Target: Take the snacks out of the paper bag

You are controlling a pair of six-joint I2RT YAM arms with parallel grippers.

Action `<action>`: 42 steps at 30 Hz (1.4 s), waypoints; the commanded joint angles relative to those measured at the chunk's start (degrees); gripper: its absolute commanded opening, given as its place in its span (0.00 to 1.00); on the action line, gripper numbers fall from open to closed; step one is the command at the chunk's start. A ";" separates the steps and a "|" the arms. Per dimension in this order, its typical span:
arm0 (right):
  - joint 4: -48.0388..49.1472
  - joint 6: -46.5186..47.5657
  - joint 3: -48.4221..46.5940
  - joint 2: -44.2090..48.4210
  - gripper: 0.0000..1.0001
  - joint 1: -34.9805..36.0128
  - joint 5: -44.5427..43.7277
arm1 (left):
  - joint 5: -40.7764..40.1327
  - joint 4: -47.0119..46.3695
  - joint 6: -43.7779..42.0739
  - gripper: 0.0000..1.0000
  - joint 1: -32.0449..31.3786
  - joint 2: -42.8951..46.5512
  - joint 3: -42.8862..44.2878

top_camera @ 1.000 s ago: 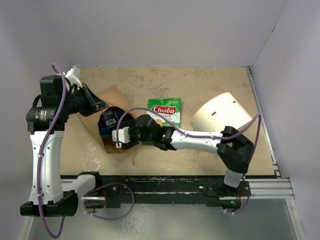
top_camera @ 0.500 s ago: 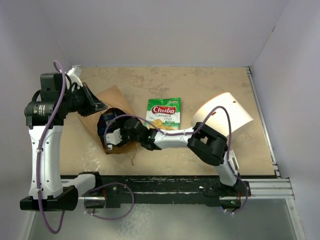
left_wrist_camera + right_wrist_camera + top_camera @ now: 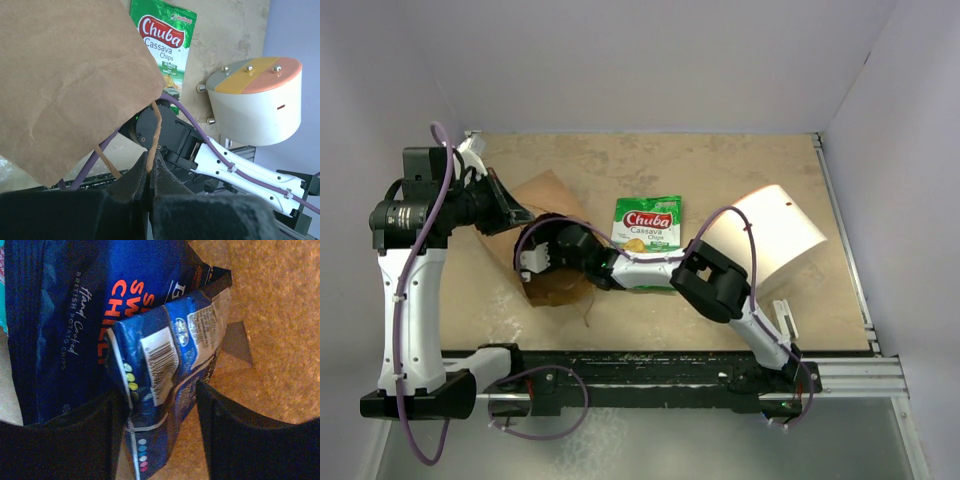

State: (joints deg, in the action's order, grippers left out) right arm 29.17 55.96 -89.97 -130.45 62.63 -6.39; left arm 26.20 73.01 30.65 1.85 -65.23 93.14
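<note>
The brown paper bag (image 3: 546, 194) lies on its side at the left, mouth toward the near edge. My left gripper (image 3: 148, 172) is shut on the bag's twisted paper handle (image 3: 155, 130) and holds the bag (image 3: 65, 75) lifted. My right gripper (image 3: 529, 262) reaches into the bag's mouth. In the right wrist view this gripper (image 3: 160, 405) is open. Its jaws straddle the crumpled end of a dark blue snack packet (image 3: 170, 365), the left jaw against it and the right jaw apart from it. A larger dark blue packet (image 3: 65, 305) lies behind. A green Chuba packet (image 3: 647, 226) lies on the table outside the bag.
A white cylindrical container (image 3: 770, 235) lies on its side at the right, close behind the right arm's elbow. The brown inner wall of the bag (image 3: 270, 300) surrounds the right gripper. Walls close the table at the back and sides.
The right arm has stretched further left, carrying its gripper deeper into the bag's mouth. The left gripper has kept the handle lifted in much the same place.
</note>
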 commanded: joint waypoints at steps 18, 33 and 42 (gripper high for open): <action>-3.29 -20.52 5.30 16.32 0.00 -0.61 5.43 | -2.46 -2.31 0.64 0.00 0.09 -0.48 2.92; -11.33 -45.43 20.34 39.38 0.00 -0.58 18.46 | -1.67 -9.19 5.00 0.00 0.08 2.28 -3.89; -23.68 -42.56 23.61 54.15 0.00 -0.61 26.29 | -6.44 -7.80 3.62 0.00 0.09 1.41 -1.15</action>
State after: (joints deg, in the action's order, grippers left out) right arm 8.10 14.02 -67.42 -86.11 61.95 13.32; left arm 22.94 66.92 34.48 1.83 -64.14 89.23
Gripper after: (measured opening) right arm 0.015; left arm 0.009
